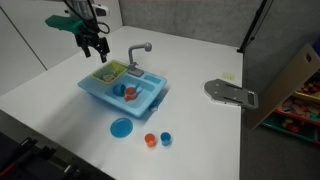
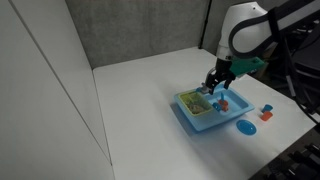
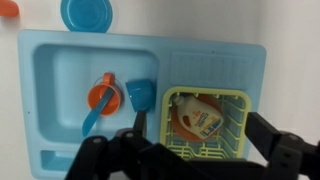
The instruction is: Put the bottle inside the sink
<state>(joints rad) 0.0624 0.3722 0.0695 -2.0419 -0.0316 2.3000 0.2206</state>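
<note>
Centrally on the white counter, well clear of every edge, stood the light blue toy sink with its grey curved faucet at the rear rim. The bottle, creamy white with a pale label, lay on its side inside a yellow-green dish rack. That rack occupied the smaller side compartment of the sink, beside the rectangular basin. The basin held an orange cup and a blue cup, close together.

The gripper hung above the rack end of the sink, apart from the bottle. In the wrist view its dark fingers were spread wide, with nothing between them.

A flat round blue disc lay on the counter just beside the front of the sink, toward the near edge. A flat grey item lay near the counter edge by the cardboard, well apart from the sink.
</note>
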